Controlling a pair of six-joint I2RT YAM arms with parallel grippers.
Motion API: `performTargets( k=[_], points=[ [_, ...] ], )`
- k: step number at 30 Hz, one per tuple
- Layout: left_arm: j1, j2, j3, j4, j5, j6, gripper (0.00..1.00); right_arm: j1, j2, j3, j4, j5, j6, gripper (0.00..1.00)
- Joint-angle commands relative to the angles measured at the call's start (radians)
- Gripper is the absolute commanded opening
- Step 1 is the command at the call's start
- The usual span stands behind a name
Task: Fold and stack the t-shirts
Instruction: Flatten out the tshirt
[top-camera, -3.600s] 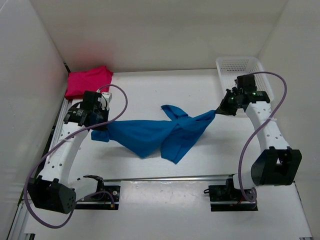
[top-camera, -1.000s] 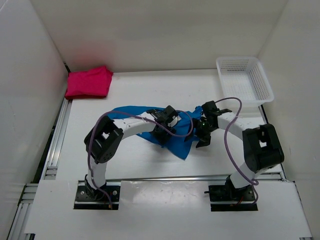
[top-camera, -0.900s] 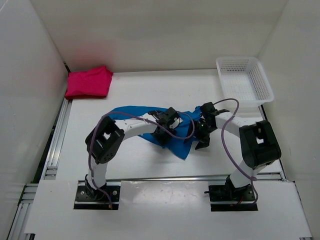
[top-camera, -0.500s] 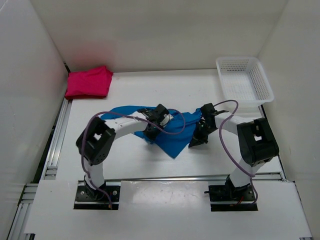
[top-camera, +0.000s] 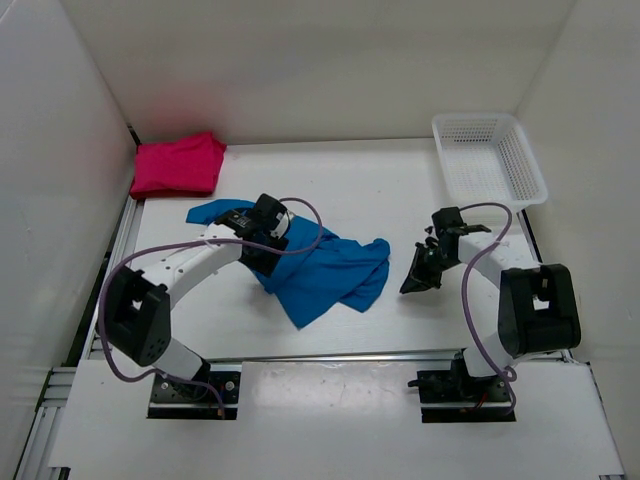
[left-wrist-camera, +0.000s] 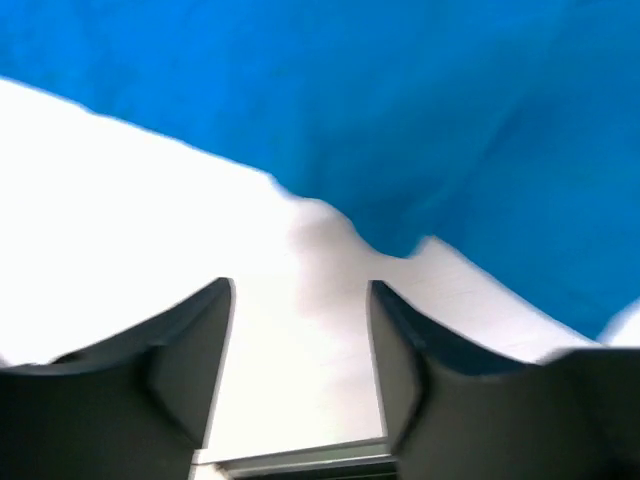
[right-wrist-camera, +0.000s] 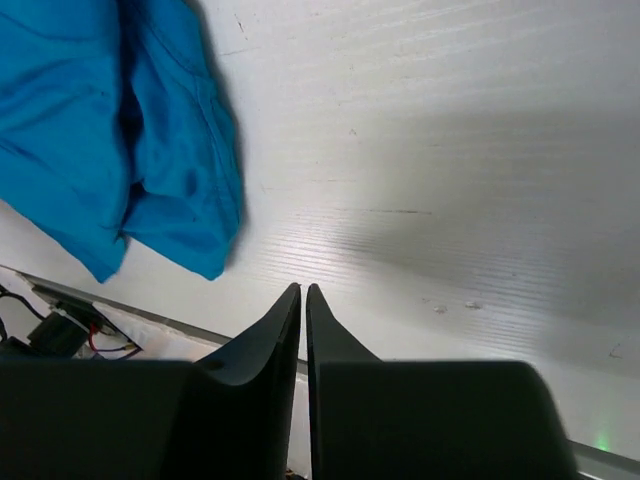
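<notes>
**Top view.** The blue t-shirt (top-camera: 320, 272) lies crumpled and unfolded on the table (top-camera: 380, 190), just left of centre. One lobe reaches toward 10 o'clock, the near edge tapers to a corner at 6 o'clock, and the right edge bunches in rounded folds. The pink t-shirt (top-camera: 178, 165) sits folded in the 10 o'clock corner, close to the left wall and only a narrow gap from the blue one. The white mesh basket (top-camera: 476, 119) occupies the 2 o'clock corner.

**Left gripper** (left-wrist-camera: 300, 345): jaws spread, nothing between them, over bare table. The blue hem lies just beyond the fingertips at 12 o'clock.

**Right gripper** (right-wrist-camera: 303, 300): jaws pressed together, holding nothing. It stands at 3 o'clock of the blue shirt, separated from it by a strip of bare table.

Bare surface lies between the blue shirt and the back wall, and between the shirt and the basket.
</notes>
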Motion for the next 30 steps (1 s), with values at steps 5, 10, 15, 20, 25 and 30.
performTargets(
  k=[5,10,15,20,25,30],
  points=[
    [-0.163,-0.121,0.052,-0.103,0.017,-0.003,0.7,0.001,0.017,0.089,-0.035,-0.057,-0.04,0.16],
    [-0.366,-0.049,-0.002,-0.077,0.088,-0.003,0.72,0.001,0.082,0.112,-0.007,-0.071,0.003,0.29],
    [-0.475,0.066,-0.011,0.021,0.091,-0.003,0.81,0.001,0.135,0.136,0.027,-0.08,0.038,0.36],
    [-0.499,0.169,-0.06,0.084,0.044,-0.003,0.81,0.041,0.186,0.187,0.027,-0.062,0.048,0.46],
    [-0.499,0.2,-0.168,0.168,-0.067,-0.003,0.75,0.071,0.267,0.217,0.027,-0.062,0.048,0.48],
    [-0.466,0.229,-0.181,0.197,-0.065,-0.003,0.45,0.071,0.324,0.217,0.036,-0.04,0.048,0.42]
  ],
)
